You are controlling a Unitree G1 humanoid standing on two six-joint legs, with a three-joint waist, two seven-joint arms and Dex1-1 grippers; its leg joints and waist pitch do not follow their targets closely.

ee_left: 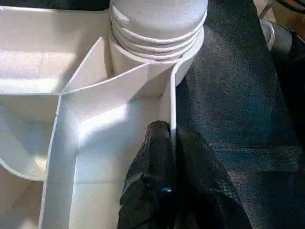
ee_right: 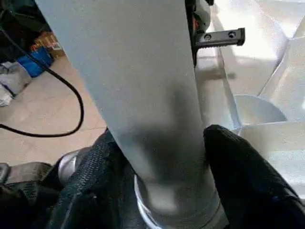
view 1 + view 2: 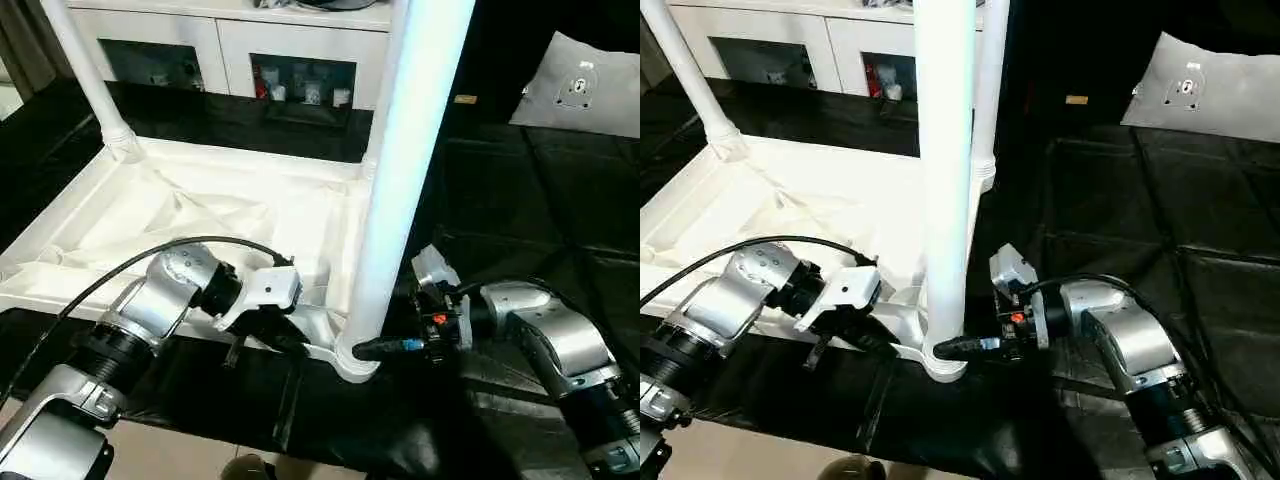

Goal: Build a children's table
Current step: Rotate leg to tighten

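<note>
We see the table top (image 3: 200, 215) lying upside down on a black mat (image 3: 560, 200), ribbed underside up. Three legs stand upright in corner sockets: a near leg (image 3: 405, 180) at the near right corner, a far-left leg (image 3: 85, 70) and a far-right leg (image 3: 985, 90) behind the near one.

Our left tool (image 1: 169, 186) sits at the near rim (image 3: 310, 345) of the top, just left of the near leg's socket (image 3: 355, 360). Its black fingers (image 1: 152, 162) are pinched onto the thin rim wall, one finger inside the top, one outside. So the left tool is narrow, holding the rim.

Our right tool (image 2: 162, 162) is at the base of the near leg, coming in from the right, one finger (image 2: 233, 167) either side of the shaft. The fingers sit just beside the leg; we cannot tell if they press on it or still stand clear.

Beyond the top we see a white cabinet (image 3: 230, 45) with glass doors. A grey cushion (image 3: 585, 85) lies on the mat far right. A black cable (image 3: 150, 255) loops over our left forearm.
</note>
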